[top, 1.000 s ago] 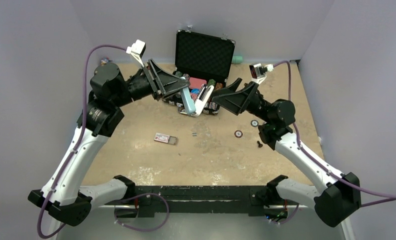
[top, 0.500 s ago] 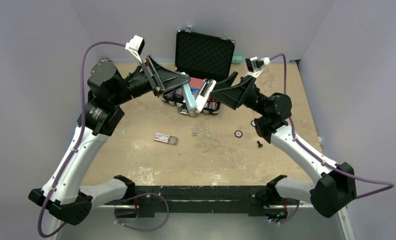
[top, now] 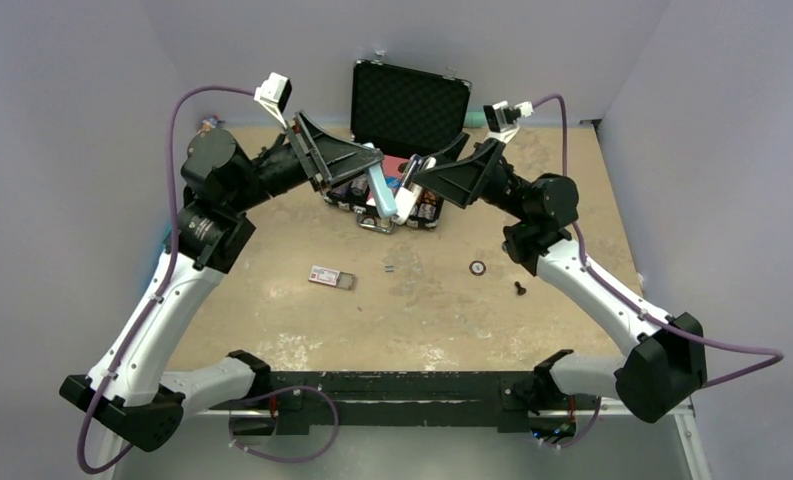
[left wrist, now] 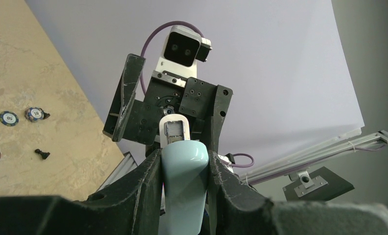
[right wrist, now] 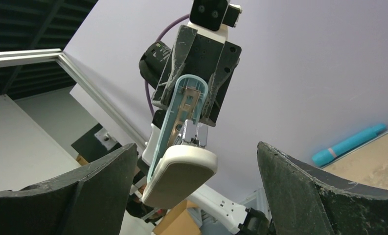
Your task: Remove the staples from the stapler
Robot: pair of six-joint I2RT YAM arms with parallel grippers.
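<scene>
The stapler [top: 382, 200], pale blue with a white base, hangs open above the table in front of the black case. My left gripper [top: 372, 183] is shut on its blue top half [left wrist: 184, 181]. In the right wrist view the stapler [right wrist: 178, 147] shows its metal channel, and its white base lies between my right gripper's fingers. My right gripper [top: 410, 182] stands wide open around that base without touching it. A tiny grey strip, the staples [top: 388, 267], lies on the table below.
An open black case [top: 410, 100] with small items in front stands at the back. A red-and-white box [top: 331, 277] lies left of centre. A poker chip [top: 478, 267] and a small black piece [top: 519, 288] lie to the right, a teal roll [top: 475, 118] by the far wall.
My right gripper has moved left and up until its open fingers bracket the stapler's white base. The left gripper has shifted slightly with the stapler still in it.
</scene>
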